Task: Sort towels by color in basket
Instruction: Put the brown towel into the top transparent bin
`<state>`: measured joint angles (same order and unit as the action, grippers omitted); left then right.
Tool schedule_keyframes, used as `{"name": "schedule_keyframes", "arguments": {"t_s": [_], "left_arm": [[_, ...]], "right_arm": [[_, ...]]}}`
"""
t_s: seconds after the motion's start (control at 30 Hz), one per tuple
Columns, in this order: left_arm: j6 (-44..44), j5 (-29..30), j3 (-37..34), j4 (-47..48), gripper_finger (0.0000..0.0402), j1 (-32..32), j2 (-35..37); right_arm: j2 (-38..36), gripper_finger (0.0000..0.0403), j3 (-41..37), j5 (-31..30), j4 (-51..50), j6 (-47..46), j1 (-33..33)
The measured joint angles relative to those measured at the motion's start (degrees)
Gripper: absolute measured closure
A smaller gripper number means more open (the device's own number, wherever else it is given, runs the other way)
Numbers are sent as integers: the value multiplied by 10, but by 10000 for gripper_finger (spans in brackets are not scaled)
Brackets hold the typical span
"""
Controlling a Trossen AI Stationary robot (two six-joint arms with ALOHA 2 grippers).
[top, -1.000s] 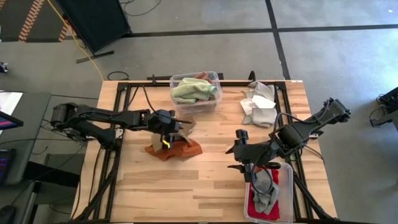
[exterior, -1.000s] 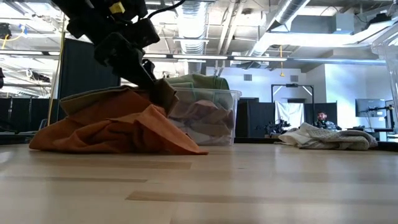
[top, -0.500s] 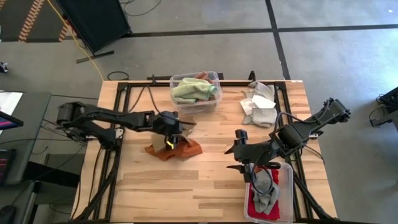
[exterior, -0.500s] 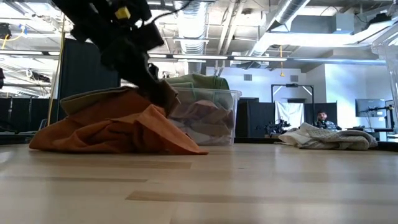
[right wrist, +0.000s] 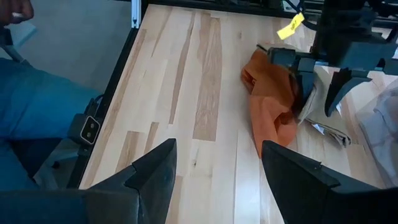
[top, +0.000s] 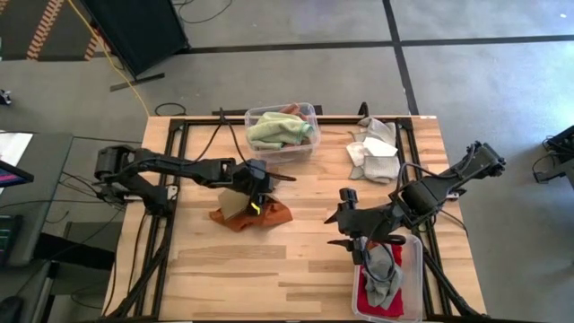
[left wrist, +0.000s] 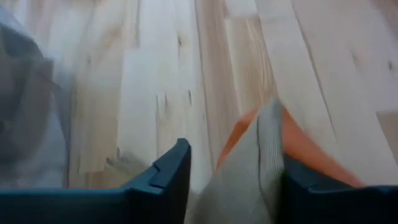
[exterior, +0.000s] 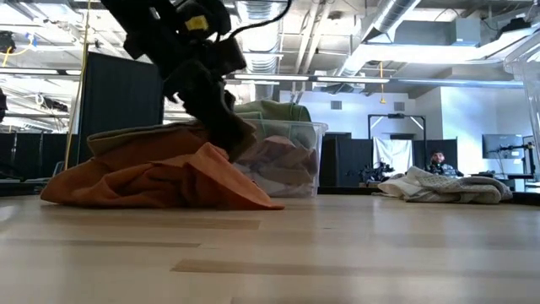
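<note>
While left claw (top: 254, 199) closes on tan towel (left wrist: 249, 180) atop orange towel (top: 269, 215), right claw (right wrist: 214, 180) gapes wide; no legible writing

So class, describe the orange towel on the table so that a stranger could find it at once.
Start at the clear bin at the table's far edge, heaped with a light green towel. Just in front of it, the left gripper sits over a small crumpled pile. The orange towel is its bottom layer, the only orange cloth lying loose on the wood.

Left gripper (top: 255, 199): reaching mid-table, pointed down, fingers partly apart. Right gripper (top: 348, 231): raised at the near right, fingers spread.
</note>
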<state>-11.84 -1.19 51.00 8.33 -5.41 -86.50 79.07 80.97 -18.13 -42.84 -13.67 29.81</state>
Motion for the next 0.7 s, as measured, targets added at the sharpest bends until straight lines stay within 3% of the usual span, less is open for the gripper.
{"name": "schedule_keyframes", "arguments": {"t_s": [0.27,0.47,0.7], "left_arm": [[-19,0,26,82,388,1,0],[-47,33,74,163,399,3,0],[-116,109,215,268,400,9,0]], "right_arm": [[0,140,-18,0,7,0,2],[0,140,-43,-1,15,-17,2],[0,140,-45,-2,17,-19,9]]}}
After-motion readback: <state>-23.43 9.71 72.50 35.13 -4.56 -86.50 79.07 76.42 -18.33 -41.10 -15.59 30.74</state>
